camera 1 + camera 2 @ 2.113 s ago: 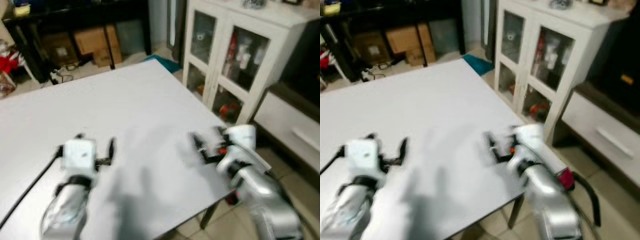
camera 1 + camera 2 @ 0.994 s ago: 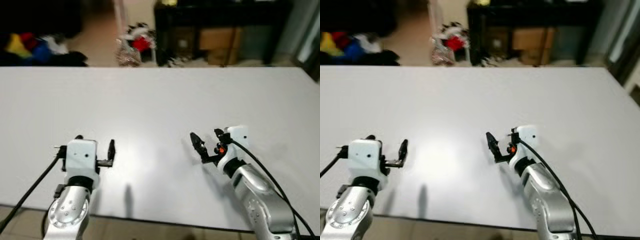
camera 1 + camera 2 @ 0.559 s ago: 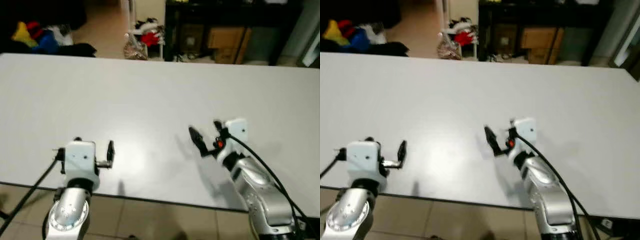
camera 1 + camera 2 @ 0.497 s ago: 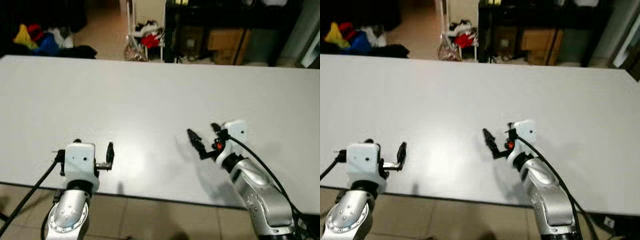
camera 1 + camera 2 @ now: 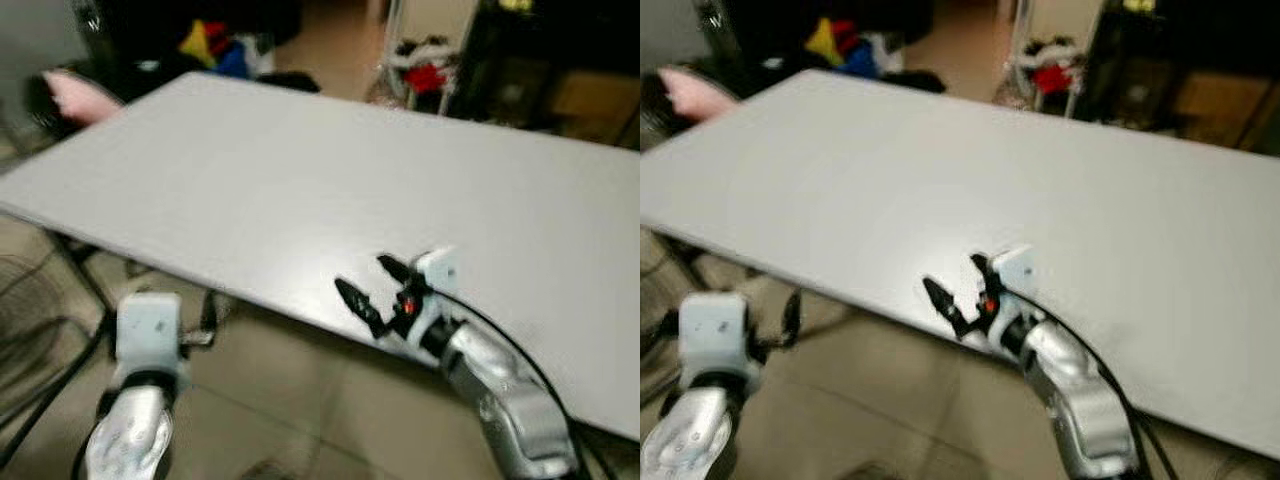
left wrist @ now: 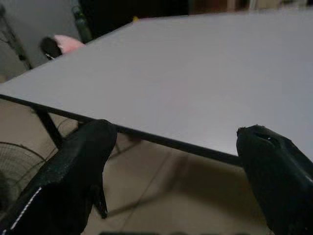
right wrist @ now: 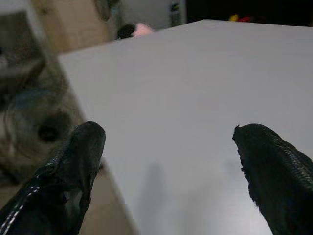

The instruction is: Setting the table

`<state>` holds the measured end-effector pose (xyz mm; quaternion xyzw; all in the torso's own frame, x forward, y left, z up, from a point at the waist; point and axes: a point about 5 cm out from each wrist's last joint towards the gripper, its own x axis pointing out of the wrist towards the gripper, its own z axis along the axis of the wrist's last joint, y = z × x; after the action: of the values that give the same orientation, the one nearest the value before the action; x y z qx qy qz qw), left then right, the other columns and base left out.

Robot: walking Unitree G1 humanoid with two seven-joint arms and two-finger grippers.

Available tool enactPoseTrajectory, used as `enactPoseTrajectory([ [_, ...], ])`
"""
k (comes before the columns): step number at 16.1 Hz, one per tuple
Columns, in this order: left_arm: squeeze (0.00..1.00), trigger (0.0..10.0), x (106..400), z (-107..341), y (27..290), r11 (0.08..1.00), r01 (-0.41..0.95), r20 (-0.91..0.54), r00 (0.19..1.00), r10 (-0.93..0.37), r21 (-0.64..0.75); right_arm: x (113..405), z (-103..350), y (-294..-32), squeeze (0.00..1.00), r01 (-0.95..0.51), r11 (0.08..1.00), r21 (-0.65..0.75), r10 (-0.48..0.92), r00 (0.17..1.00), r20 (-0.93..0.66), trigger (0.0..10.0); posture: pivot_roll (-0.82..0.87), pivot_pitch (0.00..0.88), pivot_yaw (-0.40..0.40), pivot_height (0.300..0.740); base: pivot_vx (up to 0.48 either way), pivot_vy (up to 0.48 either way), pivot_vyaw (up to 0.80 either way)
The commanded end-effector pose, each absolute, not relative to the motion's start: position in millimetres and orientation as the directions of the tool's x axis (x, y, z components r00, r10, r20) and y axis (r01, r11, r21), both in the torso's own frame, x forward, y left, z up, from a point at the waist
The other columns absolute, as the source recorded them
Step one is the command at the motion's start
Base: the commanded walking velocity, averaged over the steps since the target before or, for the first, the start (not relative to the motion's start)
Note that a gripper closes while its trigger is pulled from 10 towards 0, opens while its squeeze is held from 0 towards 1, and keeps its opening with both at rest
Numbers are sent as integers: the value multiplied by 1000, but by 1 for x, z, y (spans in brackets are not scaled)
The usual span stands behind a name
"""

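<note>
The white table runs from 9 to 3 o'clock; right gripper hovers over its near edge, fingers spread, left gripper (also spread) over floor at 7 o'clock

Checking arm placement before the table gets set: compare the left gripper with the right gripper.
The left gripper hangs off the white table, over the tiled floor; the right gripper sits at the table's near edge. The left gripper points straight ahead, while the right gripper angles toward the robot's left. Both are open and hold nothing.
</note>
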<state>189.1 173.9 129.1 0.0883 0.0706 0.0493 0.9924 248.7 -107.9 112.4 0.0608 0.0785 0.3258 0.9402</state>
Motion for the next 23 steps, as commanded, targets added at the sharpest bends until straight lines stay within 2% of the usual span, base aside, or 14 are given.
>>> enactPoseTrajectory([
  [1, 0, 10000, 186, 130, 181, 970, -116, -131, 980, 146, 213, 251, 119, -104, 0, -616, 769, 168, 633, 770, -74, 10000, -23, 0, -5, 740, 0, 375, 800],
  [10, 0, 10000, 191, 140, 188, 962, -87, -113, 986, 120, 261, 249, 117, -107, 0, -585, 781, 218, 605, 795, -35, 10000, -11, 0, 52, 740, 0, 372, 800],
  [12, 0, 10000, 197, 145, 188, 959, -72, -90, 991, 101, 274, 252, 122, -115, 0, -550, 807, 214, 565, 825, -13, 10000, -16, 0, 64, 740, 0, 375, 800],
  [16, 0, 10000, 211, 155, 190, 961, -68, -45, 996, 83, 269, 255, 144, -147, 0, -424, 891, 164, 422, 905, 44, 10000, -58, 0, 76, 740, 0, 373, 800],
  [18, 0, 10000, 213, 156, 188, 963, -63, -39, 996, 76, 264, 254, 152, -155, 0, -391, 906, 160, 386, 920, 64, 10000, -71, 0, 73, 740, 0, 375, 0],
  [23, 0, 10000, 214, 163, 186, 963, -66, -14, 997, 72, 261, 256, 151, -152, 0, -407, 896, 177, 408, 912, 28, 10000, -71, 0, 58, 740, 0, 374, 0],
])
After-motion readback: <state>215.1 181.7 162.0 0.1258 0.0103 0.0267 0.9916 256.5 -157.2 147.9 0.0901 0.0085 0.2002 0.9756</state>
